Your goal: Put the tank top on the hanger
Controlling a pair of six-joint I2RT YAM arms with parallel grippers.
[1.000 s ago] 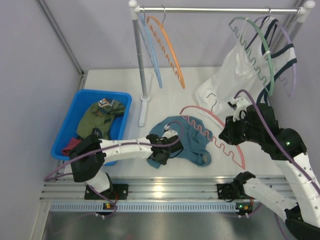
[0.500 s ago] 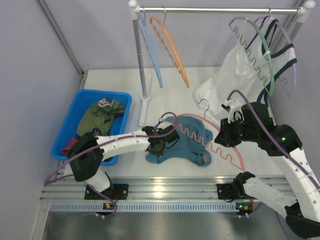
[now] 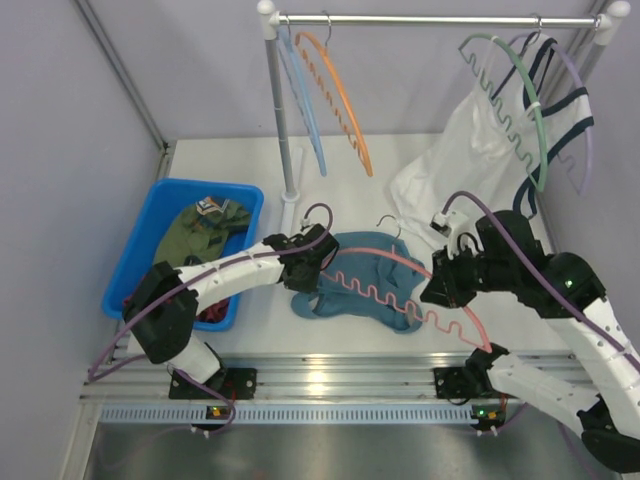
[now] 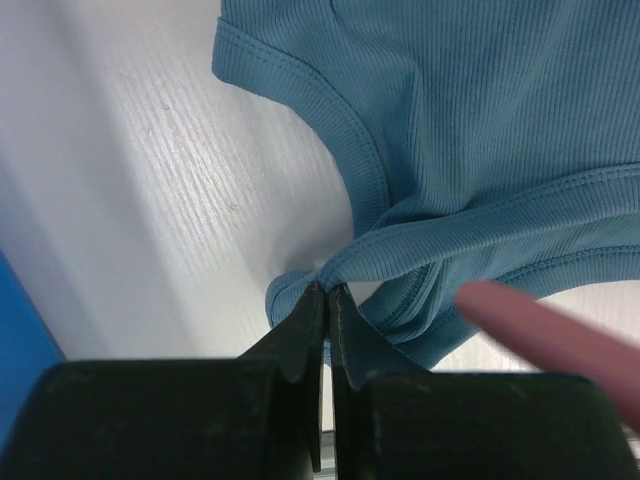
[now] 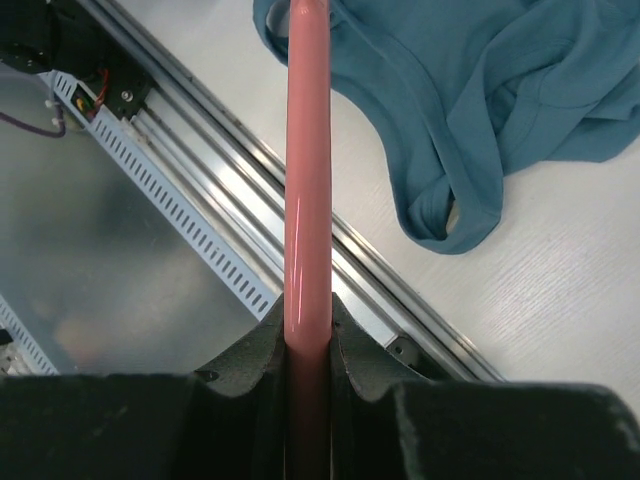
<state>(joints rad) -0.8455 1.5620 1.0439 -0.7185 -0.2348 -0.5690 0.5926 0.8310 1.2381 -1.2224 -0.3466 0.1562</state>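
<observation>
The teal tank top (image 3: 365, 268) lies crumpled flat on the white table, with ribbed fabric showing in the left wrist view (image 4: 480, 110). My left gripper (image 3: 322, 262) sits at its left edge, jaws shut on a fold of its hem or strap (image 4: 327, 288). The salmon pink hanger (image 3: 400, 292) is held above the tank top, its metal hook (image 3: 388, 222) pointing to the back. My right gripper (image 3: 440, 288) is shut on the hanger's smooth outer bar (image 5: 306, 180), which runs straight out between its fingers (image 5: 307, 330). One blurred end of the hanger (image 4: 545, 330) shows beside the left jaws.
A blue bin (image 3: 150, 225) at the left holds an olive garment (image 3: 207, 228). The rack's post (image 3: 281, 130) stands behind the left gripper, with an orange hanger (image 3: 340, 90) on the rail. A white navy-trimmed top (image 3: 470, 150) hangs on a purple hanger at back right. A metal rail (image 5: 300, 230) borders the near edge.
The left gripper has closed on the tank top's edge and shifted back and left. The right arm has carried the hanger slightly leftward, further over the tank top.
</observation>
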